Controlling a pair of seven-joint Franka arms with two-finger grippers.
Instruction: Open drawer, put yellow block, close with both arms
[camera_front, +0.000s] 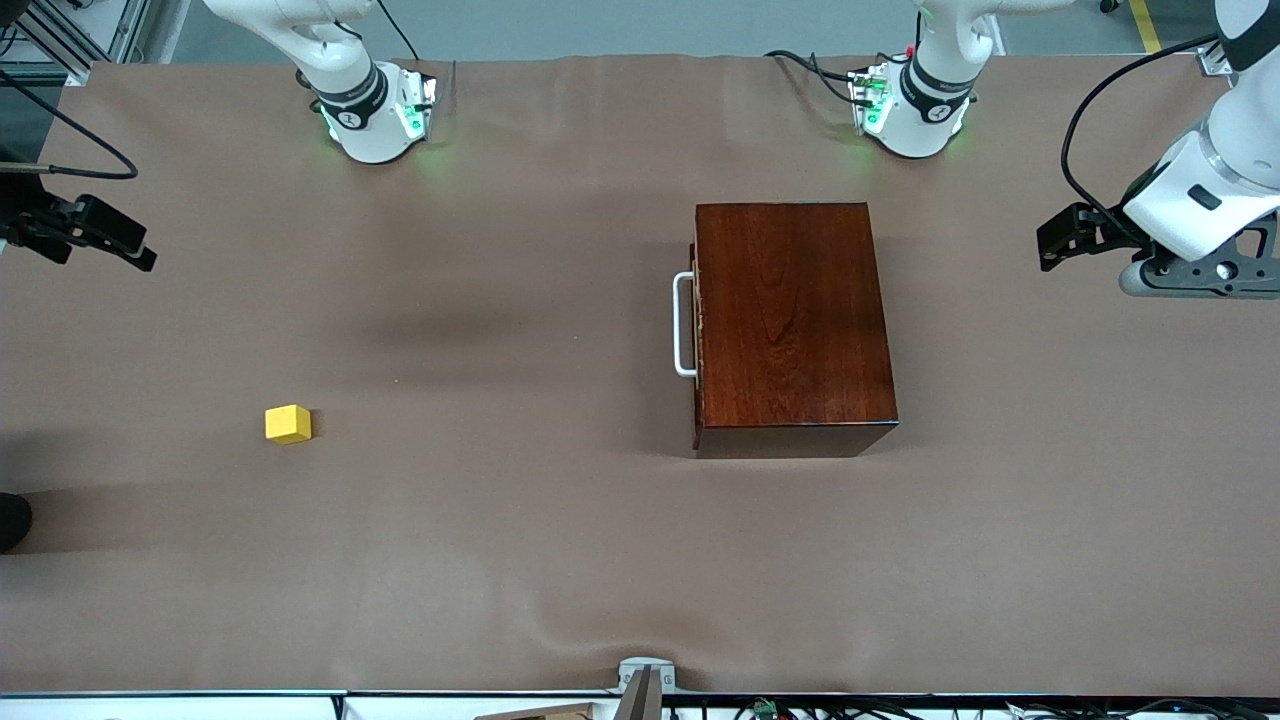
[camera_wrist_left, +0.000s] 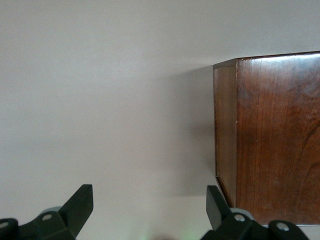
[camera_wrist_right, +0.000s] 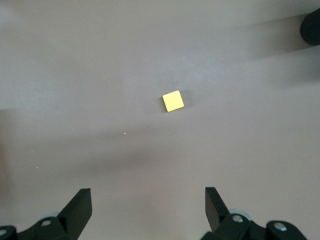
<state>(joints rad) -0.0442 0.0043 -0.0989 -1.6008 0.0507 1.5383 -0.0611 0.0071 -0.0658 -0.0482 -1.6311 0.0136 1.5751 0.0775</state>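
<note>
Nothing started yet: drawer (camera_front: 697, 330) is sitting fully shut in the mahogany box (camera_front: 790, 320), white handle (camera_front: 683, 325) facing the right arm's end of the tabletop (camera_front: 500, 560). Yellow block (camera_front: 288, 424) is lying well apart from the box, toward the right arm's end and nearer the camera. Left gripper (camera_wrist_left: 150, 210) is hovering beside the box, fingers released, empty. Right gripper (camera_wrist_right: 148, 210) is hovering over the block's area, fingers released, empty. Next move probably needs one gripper on the handle, pulling straight out.

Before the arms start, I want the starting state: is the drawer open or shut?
Shut. The drawer front sits flush with the box, only its white handle protruding; no tray shows.
</note>
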